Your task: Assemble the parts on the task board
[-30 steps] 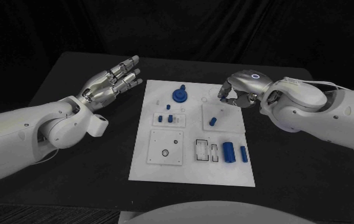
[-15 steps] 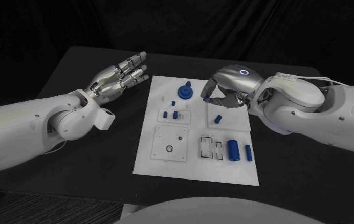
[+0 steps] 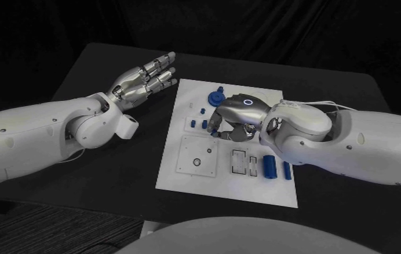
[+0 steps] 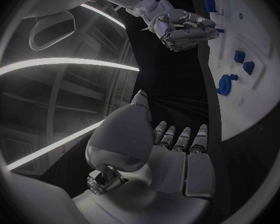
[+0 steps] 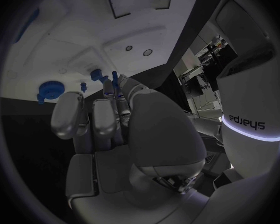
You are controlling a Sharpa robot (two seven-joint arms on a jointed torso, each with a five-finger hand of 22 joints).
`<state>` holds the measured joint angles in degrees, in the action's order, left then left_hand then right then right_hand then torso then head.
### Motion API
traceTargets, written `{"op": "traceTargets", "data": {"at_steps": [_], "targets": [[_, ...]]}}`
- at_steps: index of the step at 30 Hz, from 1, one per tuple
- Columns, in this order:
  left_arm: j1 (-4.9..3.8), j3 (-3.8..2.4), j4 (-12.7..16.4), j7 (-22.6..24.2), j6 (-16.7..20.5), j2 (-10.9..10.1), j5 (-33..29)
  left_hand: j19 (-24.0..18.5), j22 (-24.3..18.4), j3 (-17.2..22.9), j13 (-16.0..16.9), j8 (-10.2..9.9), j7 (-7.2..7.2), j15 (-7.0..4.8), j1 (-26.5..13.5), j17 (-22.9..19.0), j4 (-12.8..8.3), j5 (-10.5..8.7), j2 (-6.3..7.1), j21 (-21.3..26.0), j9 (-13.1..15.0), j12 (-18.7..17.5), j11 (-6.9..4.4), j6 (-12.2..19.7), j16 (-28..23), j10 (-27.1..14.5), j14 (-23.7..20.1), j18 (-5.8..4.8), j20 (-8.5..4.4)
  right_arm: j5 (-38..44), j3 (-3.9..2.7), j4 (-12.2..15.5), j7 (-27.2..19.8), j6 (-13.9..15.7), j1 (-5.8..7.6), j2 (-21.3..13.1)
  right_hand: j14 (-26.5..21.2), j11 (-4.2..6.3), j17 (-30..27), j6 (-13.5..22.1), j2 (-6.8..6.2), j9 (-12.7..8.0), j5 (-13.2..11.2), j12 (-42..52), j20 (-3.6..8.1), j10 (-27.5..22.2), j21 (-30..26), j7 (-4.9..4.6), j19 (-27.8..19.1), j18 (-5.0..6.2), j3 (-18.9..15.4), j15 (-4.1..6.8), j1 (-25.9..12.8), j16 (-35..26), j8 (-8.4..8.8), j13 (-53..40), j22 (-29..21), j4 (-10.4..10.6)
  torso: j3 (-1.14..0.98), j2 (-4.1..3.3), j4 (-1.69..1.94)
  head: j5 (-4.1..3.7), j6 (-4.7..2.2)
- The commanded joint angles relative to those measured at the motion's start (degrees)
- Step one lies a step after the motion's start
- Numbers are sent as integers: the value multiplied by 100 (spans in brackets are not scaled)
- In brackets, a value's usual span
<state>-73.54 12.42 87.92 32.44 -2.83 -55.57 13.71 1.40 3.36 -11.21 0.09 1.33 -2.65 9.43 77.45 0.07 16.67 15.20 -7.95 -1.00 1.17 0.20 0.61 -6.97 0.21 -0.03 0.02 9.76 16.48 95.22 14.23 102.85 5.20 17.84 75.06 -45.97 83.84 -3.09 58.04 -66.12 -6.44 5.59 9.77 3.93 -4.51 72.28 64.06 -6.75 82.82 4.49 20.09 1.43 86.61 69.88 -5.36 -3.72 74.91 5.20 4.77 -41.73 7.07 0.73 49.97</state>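
The white task board (image 3: 188,176) lies mid-table. My right hand (image 3: 236,116) hangs over its middle with fingers curled down, pinching a small blue peg (image 3: 215,131) well above the board; the left wrist view shows this peg (image 4: 219,31) at the fingertips. A blue round knob (image 3: 215,97) stands at the board's far end, with small blue pegs (image 3: 194,124) beside the right hand. Two blue cylinders (image 3: 269,166) lie near the board's right edge. My left hand (image 3: 144,80) hovers open, fingers spread, off the board's far left corner.
A square plate with holes (image 3: 199,156) and narrow slot frames (image 3: 240,161) sit on the board's near half. My right forearm (image 3: 334,144) covers the board's right side. Black table (image 3: 109,167) lies bare to the left of the board.
My right hand has carried the small blue peg leftward and nearer, from the board's far right to above its middle. The left hand stays open beside the board. The camera has shifted.
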Motion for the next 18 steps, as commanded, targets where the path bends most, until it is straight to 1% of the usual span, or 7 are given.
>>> {"op": "traceTargets", "data": {"at_steps": [1,5,7,9,13,14,18], "targets": [[9,-5,9,56,-53,29,-36,9,-7,-28,-9,30,39,2,51,-7,-9,36,-26,-10,9,-20,38,-5,-21,3,-2,50,-14,269,-3,-81,-94,-223,-97,104,78,-29,0,12,-19,-5,36,-25,2,-38,25,-18,33,10,30,-5,29,8,37,-5,906,-13,12,0,-2,39,3],[11,-5,13,71,-48,43,-36,12,-1,-31,-9,36,64,1,76,-7,-15,57,-54,-12,12,-20,44,-24,-21,3,-2,51,-17,408,-3,-107,-105,-242,-185,186,79,-29,2,14,-28,-5,35,-25,1,-38,18,-19,31,11,30,-6,30,10,41,-5,904,-18,11,-9,6,79,3],[12,-5,14,74,-46,47,-36,13,0,-32,-9,37,67,0,78,-7,-15,58,-56,-12,13,-20,44,-28,-21,3,-2,51,-17,440,-3,-111,-111,-239,-214,207,80,-28,6,13,-29,-5,35,-22,1,-34,28,-19,34,9,31,-6,30,12,41,-6,906,-21,9,-5,-1,112,3],[12,-5,15,69,-47,51,-36,14,2,-34,-9,39,80,0,89,-7,-17,65,-65,-13,14,-20,44,-36,-21,3,-2,53,-18,465,-3,-117,-111,-240,-241,225,82,-27,14,10,-32,-5,34,-19,0,-28,22,-18,32,10,32,-6,32,18,41,-8,905,-25,7,-2,-2,165,3],[13,-5,17,62,-60,58,-36,16,3,-36,-9,43,92,0,98,-7,-18,71,-73,-14,16,-20,44,-48,-21,3,-2,54,-18,488,-3,-120,-110,-252,-279,239,82,-26,11,9,-37,-5,33,-16,0,-24,28,-18,34,9,33,-6,33,17,42,-9,906,-29,9,0,-3,194,3],[13,-5,17,65,-61,61,-36,18,5,-41,-9,47,114,3,110,-7,-19,77,-82,-15,18,-20,39,-58,-21,3,-2,55,-17,491,-3,-118,-110,-256,-287,239,82,-26,8,9,-38,-5,33,-16,0,-23,19,-18,32,11,33,-6,33,15,42,-9,904,-30,9,0,-4,195,3],[13,-5,16,72,-63,65,-36,21,9,-45,-9,50,129,2,119,-7,-18,85,-91,-17,19,-20,35,-64,-21,3,-2,56,-16,498,-3,-98,-110,-267,-306,228,82,-26,7,9,-38,-5,33,-16,0,-23,18,-18,31,11,33,-6,33,15,42,-9,904,-30,7,7,-4,242,3]]}}
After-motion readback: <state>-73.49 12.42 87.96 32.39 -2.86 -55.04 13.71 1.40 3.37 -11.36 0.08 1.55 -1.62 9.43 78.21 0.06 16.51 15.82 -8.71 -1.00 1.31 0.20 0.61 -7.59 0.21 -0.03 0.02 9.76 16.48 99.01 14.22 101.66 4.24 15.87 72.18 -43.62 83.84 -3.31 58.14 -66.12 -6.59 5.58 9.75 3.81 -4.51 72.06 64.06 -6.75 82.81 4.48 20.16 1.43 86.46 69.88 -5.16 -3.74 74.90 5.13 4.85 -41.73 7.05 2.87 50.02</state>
